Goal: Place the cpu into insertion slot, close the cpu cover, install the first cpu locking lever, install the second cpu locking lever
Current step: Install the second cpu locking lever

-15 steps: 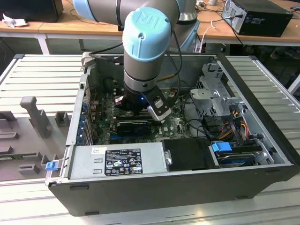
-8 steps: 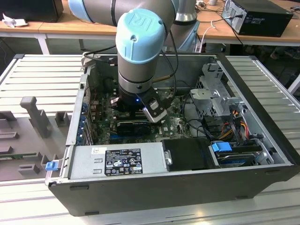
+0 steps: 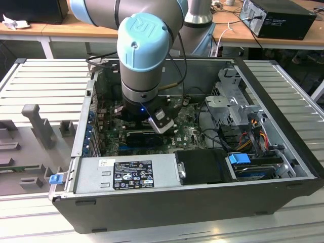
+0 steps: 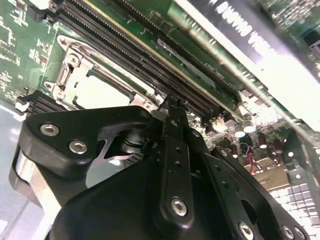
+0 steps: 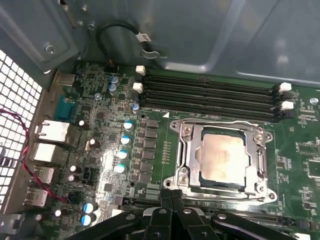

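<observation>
An open computer case (image 3: 283, 152) is seen lying on its side in the exterior view, with the arm reaching down into it from above. Inside the case a green circuit board (image 5: 115, 145) is mounted, and toward the exterior view's right a metal drive cage (image 3: 233, 104) with bundled cables is held.

In the first wrist view the cpu (image 5: 223, 157) is seen seated flat in the insertion slot (image 5: 186, 175), its pale face showing through the window of the cpu cover (image 5: 220, 129), which is lowered around it. Four long black memory slots (image 5: 210, 95) are set just beside the socket.

The gripper (image 5: 172, 194) is positioned just beside the socket's edge, with its fingertips drawn together and nothing held between them. In the second wrist view the same socket and cpu (image 4: 102, 92) are seen past the gripper's dark body.
</observation>
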Motion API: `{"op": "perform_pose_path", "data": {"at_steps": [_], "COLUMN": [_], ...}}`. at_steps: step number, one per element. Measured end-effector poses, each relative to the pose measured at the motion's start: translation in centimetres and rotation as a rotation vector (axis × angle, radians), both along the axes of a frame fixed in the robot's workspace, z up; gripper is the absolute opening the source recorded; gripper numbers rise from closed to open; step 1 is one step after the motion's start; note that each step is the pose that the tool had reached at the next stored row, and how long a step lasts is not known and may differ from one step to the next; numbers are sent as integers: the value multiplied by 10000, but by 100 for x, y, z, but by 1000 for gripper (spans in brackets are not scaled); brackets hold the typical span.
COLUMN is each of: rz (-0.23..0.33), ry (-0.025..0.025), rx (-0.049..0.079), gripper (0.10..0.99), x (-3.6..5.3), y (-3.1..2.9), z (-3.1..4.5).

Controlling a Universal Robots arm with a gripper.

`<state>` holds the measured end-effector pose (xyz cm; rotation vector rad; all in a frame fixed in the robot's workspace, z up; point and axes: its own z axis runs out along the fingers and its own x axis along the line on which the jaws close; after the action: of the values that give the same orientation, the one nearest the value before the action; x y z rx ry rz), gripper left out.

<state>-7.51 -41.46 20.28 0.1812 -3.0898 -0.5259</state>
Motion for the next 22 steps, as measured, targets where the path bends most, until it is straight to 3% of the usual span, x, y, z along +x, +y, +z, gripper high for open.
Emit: {"op": "perform_pose_path", "data": {"at_steps": [2, 7, 15, 17, 22], "rz": [1, -1, 0, 2, 0], "ry": [0, 0, -1, -1, 0], "rx": [1, 182, 367, 374, 378], "gripper": [106, 106, 106, 106, 106], "x": [0, -8, -17, -18, -19], "y": [28, 33, 57, 56, 66], "z": [-24, -70, -113, -97, 59]}}
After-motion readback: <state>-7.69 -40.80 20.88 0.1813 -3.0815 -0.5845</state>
